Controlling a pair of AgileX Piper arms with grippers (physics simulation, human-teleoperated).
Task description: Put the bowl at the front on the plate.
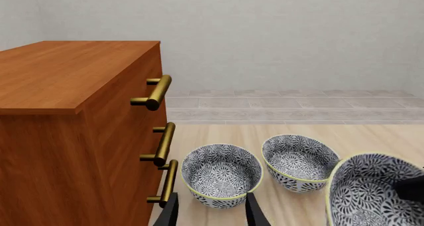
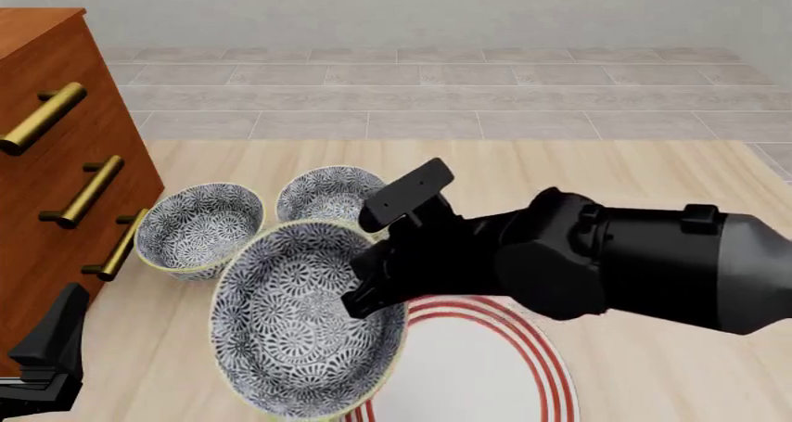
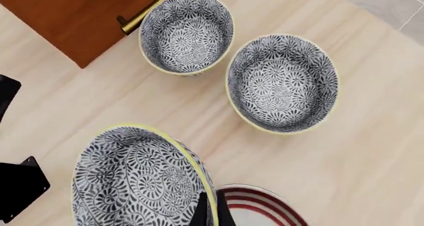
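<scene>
The right gripper (image 3: 208,211) is pinched closed on the rim of the bowl (image 2: 303,315), one thin dark finger on each side of the pale yellow-green edge. The bowl, patterned in dense blue-grey flowers on white, is tilted in the grip, with its opening turned toward the front camera. In the front view it is held up off the table, overlapping the left edge of the plate (image 2: 495,371), a large white plate with thin red rings near its rim. The bulky black right arm (image 2: 594,264) reaches in from the right and hides part of the plate. The right wrist view shows what the front view cannot: the fingers actually clasping the rim, and only a small arc of the plate below. Behind the held bowl, two other bowls stand upright on the table, just beside each other: a left bowl (image 2: 198,229) and a right bowl (image 2: 328,195). The left gripper (image 1: 212,211) shows best in the left wrist view, its two dark fingertips spread apart with nothing between them, pointing toward the left bowl. In the front view a black part of the left arm (image 2: 44,352) sits at the lower left corner. A reddish-brown wooden dresser (image 2: 56,153) with brass bar handles stands at the left. The table (image 2: 656,181) is pale wood grain; beyond it lie grey floor tiles (image 2: 433,97) and a plain light wall (image 1: 278,37).
</scene>
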